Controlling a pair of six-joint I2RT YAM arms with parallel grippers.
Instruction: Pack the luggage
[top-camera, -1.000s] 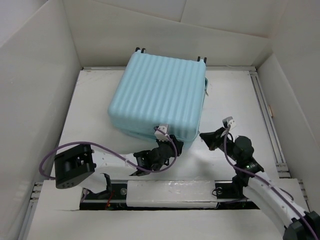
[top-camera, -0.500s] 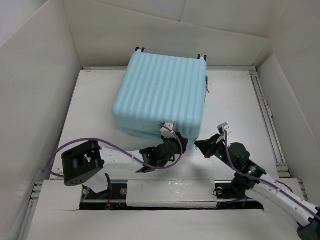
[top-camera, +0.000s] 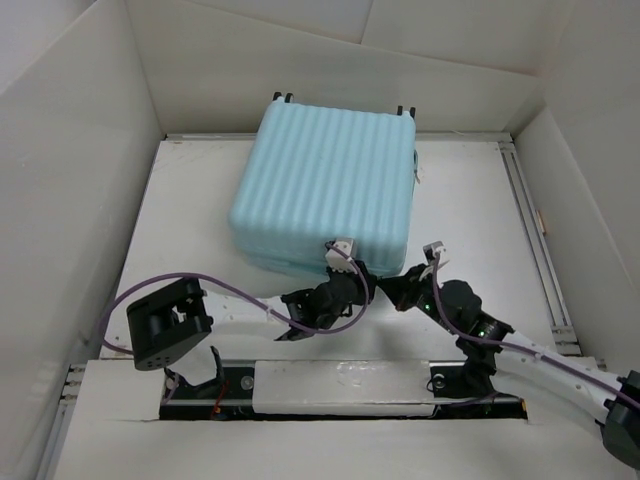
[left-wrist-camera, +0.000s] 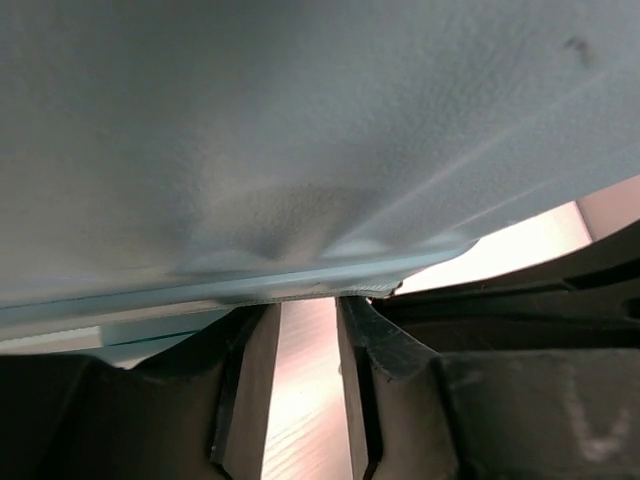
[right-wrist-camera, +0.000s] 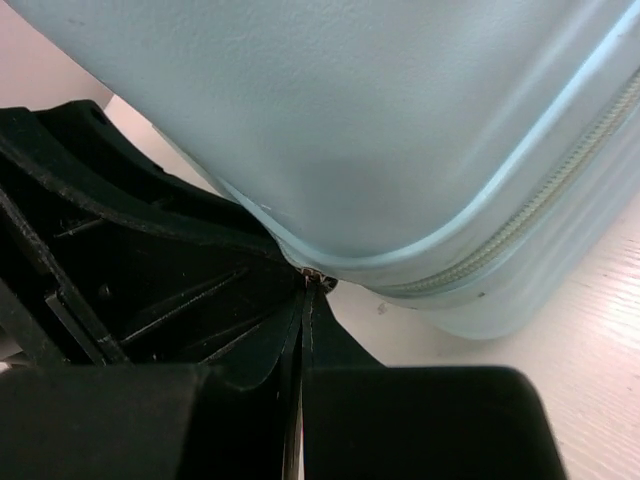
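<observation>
Starting on the left, we have the left arm reaching low across the bench (top-camera: 190, 220), with a purple cable (top-camera: 215, 292) looping along it. The left claw (top-camera: 355, 283) is right up at the near edge of the luggage (top-camera: 325, 185). From its wrist camera we see the left claw (left-wrist-camera: 300, 310) parted by a narrow gap. Its two fingers (left-wrist-camera: 248, 380) stand apart with bare bench showing between them, and the tips are tucked just under the lip of the pale blue shell (left-wrist-camera: 300, 130). We see nothing gripped between them.

The luggage itself is closed and lies flat. Its ribbed shell stretches away beyond both claws, mostly ahead of the left one and off to that claw's left. Small black wheels (top-camera: 283, 98) poke out on the side farthest from the claws.

Just to the right of the left claw, nearly touching it, comes the right claw (top-camera: 390, 290). It is closed, with the fingers pressed flat together, as its own camera shows. The tip of the right claw (right-wrist-camera: 305, 285) sits against the rounded near corner of the luggage at the zipper seam (right-wrist-camera: 540, 205). We cannot tell whether it pinches anything thin there.
</observation>
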